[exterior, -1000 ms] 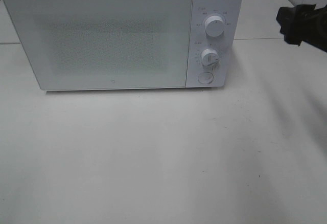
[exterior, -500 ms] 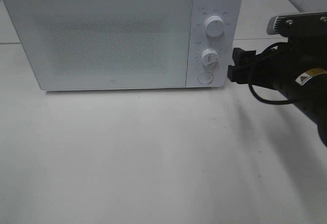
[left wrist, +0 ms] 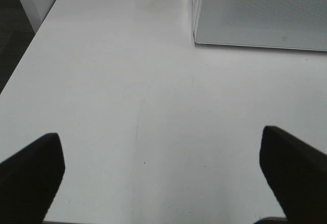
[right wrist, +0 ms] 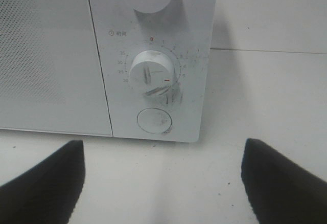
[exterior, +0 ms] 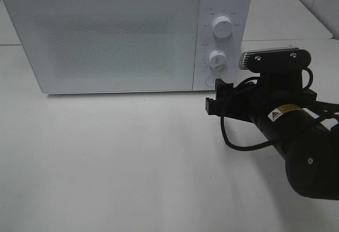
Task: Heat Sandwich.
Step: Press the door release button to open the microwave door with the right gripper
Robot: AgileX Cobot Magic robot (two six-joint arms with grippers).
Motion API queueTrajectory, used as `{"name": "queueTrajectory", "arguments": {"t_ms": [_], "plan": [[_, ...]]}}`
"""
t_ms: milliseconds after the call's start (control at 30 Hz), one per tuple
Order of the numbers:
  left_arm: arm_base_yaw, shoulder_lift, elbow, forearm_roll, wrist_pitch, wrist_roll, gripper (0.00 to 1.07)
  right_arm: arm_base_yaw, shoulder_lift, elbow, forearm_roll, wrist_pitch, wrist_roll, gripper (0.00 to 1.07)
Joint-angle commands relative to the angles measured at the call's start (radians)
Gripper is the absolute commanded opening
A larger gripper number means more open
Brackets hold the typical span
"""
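White boxy microwave [exterior: 116, 36] upper left, door shut. Black right gripper [right wrist: 163, 147], jaws apart, near its round white button [right wrist: 153, 120], seemingly not touching. Black left gripper [left wrist: 161, 142] likewise spread.

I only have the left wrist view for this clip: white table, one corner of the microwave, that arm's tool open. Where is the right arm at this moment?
Observer: The right tool is in front of the control panel of the microwave, low down by the round button.
Operator: Open or shut?
Observer: Open. The right wrist view shows its fingers spread wide with nothing between them.
Operator: Is the door open yet?
Observer: No. In the exterior high view the door is shut flush with the front.
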Motion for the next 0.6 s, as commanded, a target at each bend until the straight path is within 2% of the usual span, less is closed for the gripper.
{"name": "queueTrajectory", "arguments": {"t_ms": [33,300,600], "plan": [[0.002,-0.004,0.000,-0.002,-0.009,0.001,0.96,0.026,0.006,-0.004,0.017,-0.027,0.003,0.76],[0.002,-0.004,0.000,-0.002,-0.009,0.001,0.96,0.058,0.017,-0.004,0.066,-0.020,0.137,0.76],[0.002,-0.004,0.000,-0.002,-0.009,0.001,0.96,0.058,0.017,-0.004,0.066,-0.021,0.585,0.75]]}}
